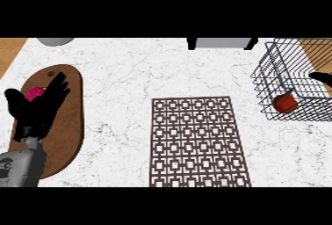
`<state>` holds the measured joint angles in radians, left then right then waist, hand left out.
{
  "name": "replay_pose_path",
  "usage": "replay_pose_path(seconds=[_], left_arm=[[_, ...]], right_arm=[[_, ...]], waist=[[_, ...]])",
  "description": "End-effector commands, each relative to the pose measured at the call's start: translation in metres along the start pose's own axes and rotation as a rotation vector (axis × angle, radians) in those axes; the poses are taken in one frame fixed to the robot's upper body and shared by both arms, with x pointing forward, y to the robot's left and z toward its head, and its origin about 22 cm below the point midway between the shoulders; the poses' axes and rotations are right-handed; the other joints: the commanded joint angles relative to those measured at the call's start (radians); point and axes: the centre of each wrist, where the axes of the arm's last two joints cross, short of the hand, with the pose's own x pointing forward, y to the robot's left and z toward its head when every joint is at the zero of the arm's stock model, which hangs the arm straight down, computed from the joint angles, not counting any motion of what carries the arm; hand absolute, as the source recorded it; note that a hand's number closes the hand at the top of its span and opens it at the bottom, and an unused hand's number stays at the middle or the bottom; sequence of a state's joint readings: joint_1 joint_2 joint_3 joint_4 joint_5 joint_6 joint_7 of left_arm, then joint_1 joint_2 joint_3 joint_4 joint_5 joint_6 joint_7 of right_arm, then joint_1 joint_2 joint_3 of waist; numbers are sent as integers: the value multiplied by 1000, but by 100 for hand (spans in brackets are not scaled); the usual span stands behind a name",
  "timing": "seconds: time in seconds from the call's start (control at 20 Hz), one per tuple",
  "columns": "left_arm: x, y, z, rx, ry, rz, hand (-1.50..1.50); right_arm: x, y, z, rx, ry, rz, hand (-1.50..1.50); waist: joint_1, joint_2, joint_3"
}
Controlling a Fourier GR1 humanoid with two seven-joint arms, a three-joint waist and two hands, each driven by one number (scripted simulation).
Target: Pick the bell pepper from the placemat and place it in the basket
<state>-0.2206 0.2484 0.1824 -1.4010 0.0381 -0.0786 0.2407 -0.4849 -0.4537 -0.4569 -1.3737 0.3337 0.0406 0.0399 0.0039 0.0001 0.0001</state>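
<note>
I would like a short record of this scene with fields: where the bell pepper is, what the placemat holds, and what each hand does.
bell pepper: red, inside the wire basket, low at its front
basket: wire, at the right side of the counter
placemat: patterned, at the counter's middle, nothing on it
left hand: open, fingers up, resting over the wooden board at the left
right hand: only a dark tip shows at the right edge, by the basket; fingers cannot be judged
pink thing: on the wooden board, partly behind the left hand
</note>
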Motion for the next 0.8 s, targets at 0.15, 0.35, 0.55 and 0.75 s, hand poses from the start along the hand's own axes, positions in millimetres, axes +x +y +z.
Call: replay_pose_path(seconds=[0.15,0.35,0.55,0.75], left_arm=[[-4,10,8,6,11,1,0],[-2,6,5,26,6,2,0],[-2,3,0,1,-14,-3,0],[3,1,9,6,-12,-4,0]], right_arm=[[-13,-54,-6,-188,135,-272,-150],[-43,-127,4,-232,157,-353,-150],[-66,-196,11,-178,180,-374,-150],[-100,-227,44,-74,204,-313,-150]], waist=[[-7,-3,0],[-12,-2,1],[-8,5,2],[1,5,3]])
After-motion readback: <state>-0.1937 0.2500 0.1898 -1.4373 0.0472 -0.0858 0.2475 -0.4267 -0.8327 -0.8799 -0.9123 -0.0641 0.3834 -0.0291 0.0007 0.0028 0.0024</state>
